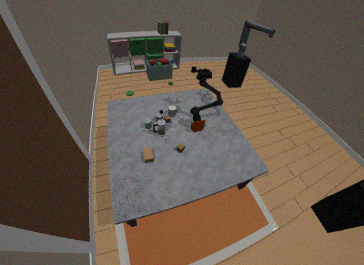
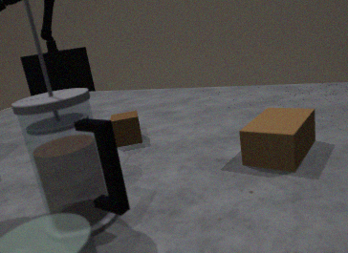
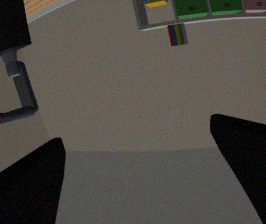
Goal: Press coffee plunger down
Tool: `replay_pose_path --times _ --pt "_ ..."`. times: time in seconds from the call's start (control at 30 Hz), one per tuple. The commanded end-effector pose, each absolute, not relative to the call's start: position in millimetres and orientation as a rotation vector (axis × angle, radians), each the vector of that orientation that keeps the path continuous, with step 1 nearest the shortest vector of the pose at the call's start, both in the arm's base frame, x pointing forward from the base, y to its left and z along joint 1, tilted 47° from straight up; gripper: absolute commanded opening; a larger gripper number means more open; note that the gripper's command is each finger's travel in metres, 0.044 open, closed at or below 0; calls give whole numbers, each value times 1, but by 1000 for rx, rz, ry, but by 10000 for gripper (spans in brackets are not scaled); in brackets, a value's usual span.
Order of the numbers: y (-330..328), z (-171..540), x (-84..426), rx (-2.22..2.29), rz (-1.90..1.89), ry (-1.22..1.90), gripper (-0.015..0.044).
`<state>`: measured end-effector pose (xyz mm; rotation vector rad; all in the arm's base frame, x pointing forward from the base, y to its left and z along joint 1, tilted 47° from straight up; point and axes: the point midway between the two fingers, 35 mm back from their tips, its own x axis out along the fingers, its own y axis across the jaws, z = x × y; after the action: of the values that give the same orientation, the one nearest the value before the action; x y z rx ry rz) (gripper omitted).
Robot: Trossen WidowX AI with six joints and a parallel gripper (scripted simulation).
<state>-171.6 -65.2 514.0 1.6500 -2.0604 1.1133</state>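
Coffee press, a clear glass cylinder with black handle and pale lid, stands upright on the grey speckled table among small jars, its thin steel plunger rod raised, so pressing is not yet done. We note the black parallel-jaw gripper far off, beyond the table's edge, fingers spread wide, holding nothing; the wrist view faces the wall. Two brown blocks lie apart from the press.

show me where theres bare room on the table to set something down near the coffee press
Bare patches: the near half of the table, in front of the two brown blocks, and the stretch between them. Crowded: around the coffee press, where cups and jars cluster, with the arm's base just to the right.
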Motion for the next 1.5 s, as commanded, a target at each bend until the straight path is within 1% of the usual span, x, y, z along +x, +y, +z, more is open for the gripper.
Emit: replay_pose_path --times 0.0,0.03,0.3,0.47,0.63,0.77,0.87,0.97,1.0,1.2,1.33,1.47 --pt "-66 515 -170 1648 1103 -2056 426" --pt "-67 516 -167 1655 1086 -2051 440" --pt "-84 528 -127 1732 939 -1949 440" --pt "-96 535 -92 1785 804 -1848 440" --pt "-104 541 -47 1800 613 -1728 440" --pt "-109 539 9 1817 408 -1560 440" --pt "-109 537 39 1792 307 -1472 440" --pt "-106 527 84 1764 130 -1319 440" --pt "-103 525 97 1769 124 -1287 440" --pt "-91 509 144 1692 -14 -1106 440" --pt "-67 484 196 1558 -182 -867 440" --pt "-29 449 246 1349 -298 -591 440"
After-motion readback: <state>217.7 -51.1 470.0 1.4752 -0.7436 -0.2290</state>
